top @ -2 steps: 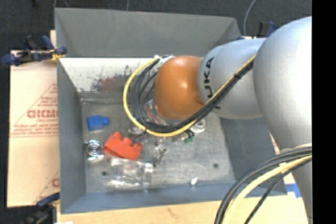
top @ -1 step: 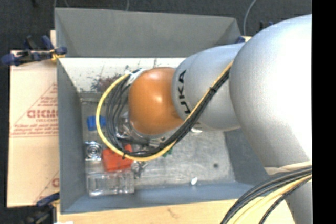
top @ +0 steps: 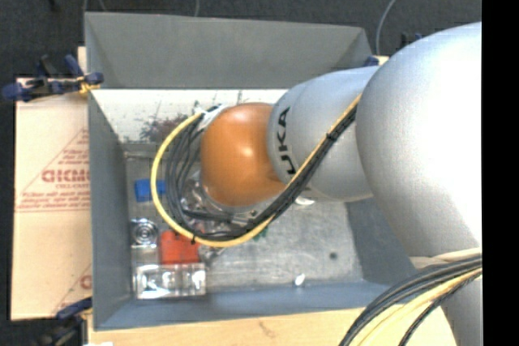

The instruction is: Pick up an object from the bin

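On light tan board a metal bin (top: 227,53) is set, with 4 small things at its left end — red block (top: 178,249), blue piece (top: 142,190), round metal piece (top: 144,232), clear packet (top: 170,281). The gripper (top: 197,215) is masked by the orange cover (top: 235,154) just beside the red block; its state cannot be told.

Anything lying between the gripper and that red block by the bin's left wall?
Nothing visible lies on the red block; its top is bare. A clear plastic piece sits close below it in the view, and a round silvery piece is at its left. The orange cover hides the space right under the wrist.
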You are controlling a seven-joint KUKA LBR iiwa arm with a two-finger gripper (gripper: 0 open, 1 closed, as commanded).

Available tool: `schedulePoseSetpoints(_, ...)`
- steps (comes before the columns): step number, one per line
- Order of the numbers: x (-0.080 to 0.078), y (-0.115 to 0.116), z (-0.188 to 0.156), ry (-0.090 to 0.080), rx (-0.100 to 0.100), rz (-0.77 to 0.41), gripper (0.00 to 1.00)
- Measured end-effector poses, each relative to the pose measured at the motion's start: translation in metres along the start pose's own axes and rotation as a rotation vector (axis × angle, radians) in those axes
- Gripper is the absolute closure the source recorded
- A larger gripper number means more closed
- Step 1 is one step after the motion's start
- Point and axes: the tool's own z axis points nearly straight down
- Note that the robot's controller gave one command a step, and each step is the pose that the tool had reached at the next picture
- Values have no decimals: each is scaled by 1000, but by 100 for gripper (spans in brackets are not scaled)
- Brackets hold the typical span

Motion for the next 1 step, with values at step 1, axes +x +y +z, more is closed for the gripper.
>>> schedulePoseSetpoints(1, -1, 4, -130, 10, -2, 46, 100)
